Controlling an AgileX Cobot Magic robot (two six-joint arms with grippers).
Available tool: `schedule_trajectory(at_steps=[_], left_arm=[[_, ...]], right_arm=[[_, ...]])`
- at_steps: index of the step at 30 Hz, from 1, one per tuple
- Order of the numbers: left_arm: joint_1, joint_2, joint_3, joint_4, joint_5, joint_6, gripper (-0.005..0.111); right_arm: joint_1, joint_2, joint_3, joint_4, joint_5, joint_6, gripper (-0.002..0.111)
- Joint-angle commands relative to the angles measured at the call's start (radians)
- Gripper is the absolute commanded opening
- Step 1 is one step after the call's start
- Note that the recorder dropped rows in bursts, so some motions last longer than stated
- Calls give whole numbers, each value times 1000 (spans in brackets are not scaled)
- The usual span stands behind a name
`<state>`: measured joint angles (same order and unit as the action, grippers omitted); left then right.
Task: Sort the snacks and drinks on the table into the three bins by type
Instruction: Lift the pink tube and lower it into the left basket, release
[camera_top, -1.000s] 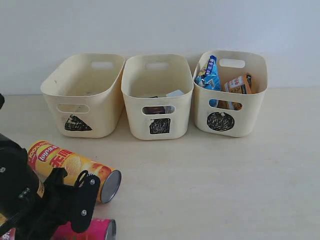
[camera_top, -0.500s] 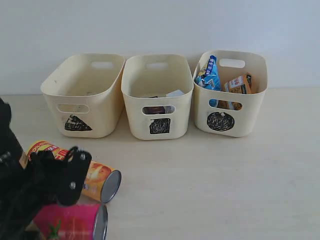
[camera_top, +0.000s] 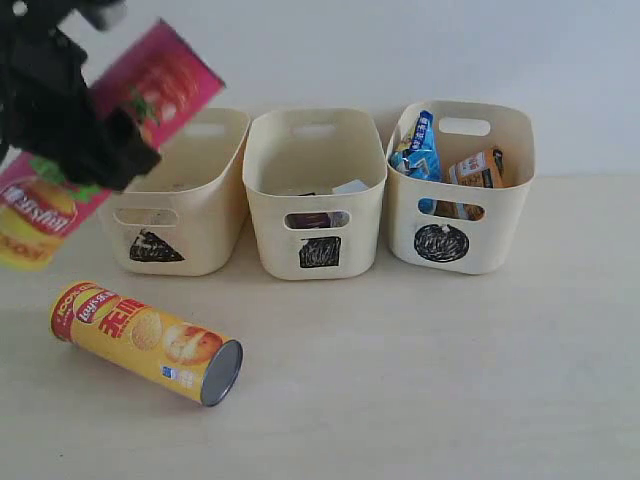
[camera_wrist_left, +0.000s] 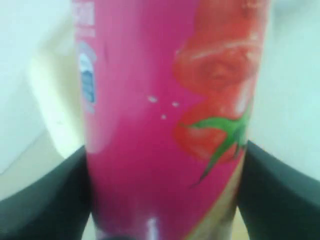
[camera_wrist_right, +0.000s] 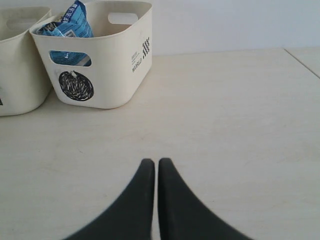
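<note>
My left pincer (camera_wrist_left: 162, 210) has lifted the magenta tube (camera_top: 160, 80) off the counter (camera_top: 450, 380) and grips it tilted before the triangle bin (camera_top: 200, 215). The yellow-orange tube (camera_top: 145, 340) lies unmoved. There are two glossy tubes, three smooth cream bins and two crinkly bags (camera_top: 418, 150) in the circle bin (camera_top: 500, 230). My right pincer (camera_wrist_right: 155, 170) is closed and empty.

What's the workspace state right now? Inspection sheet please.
Surface: table, pale beige, faint grain.
Job's things: magenta tube lifted, tilted, by the triangle bin; yellow-orange tube lying on the table; square bin holds white carton and dark carton, mostly hidden; circle bin holds blue bag and orange bag.
Clutter: nothing seen.
Grippers: left gripper shut on the magenta tube; right gripper shut, empty, above the table.
Cables: nothing seen.
Surroundings: plain white wall.
</note>
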<state>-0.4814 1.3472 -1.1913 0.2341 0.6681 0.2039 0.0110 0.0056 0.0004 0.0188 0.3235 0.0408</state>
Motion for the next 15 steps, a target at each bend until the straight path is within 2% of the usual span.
schedule_trajectory(at_steps=[1, 3, 7, 11, 15], left_arm=[[123, 58, -76, -23, -253, -218, 4], [182, 123, -132, -100, -363, -243, 4], [250, 279, -232, -222, -469, -243, 4], [287, 481, -356, -227, -480, -243, 4], [290, 647, -458, -227, -468, -243, 4]], right_arm=[[-6, -6, 0, -3, -11, 3, 0], [-6, -6, 0, -3, -11, 3, 0], [-6, -6, 0, -3, -11, 3, 0], [-6, -6, 0, -3, -11, 3, 0], [-6, -6, 0, -3, -11, 3, 0]])
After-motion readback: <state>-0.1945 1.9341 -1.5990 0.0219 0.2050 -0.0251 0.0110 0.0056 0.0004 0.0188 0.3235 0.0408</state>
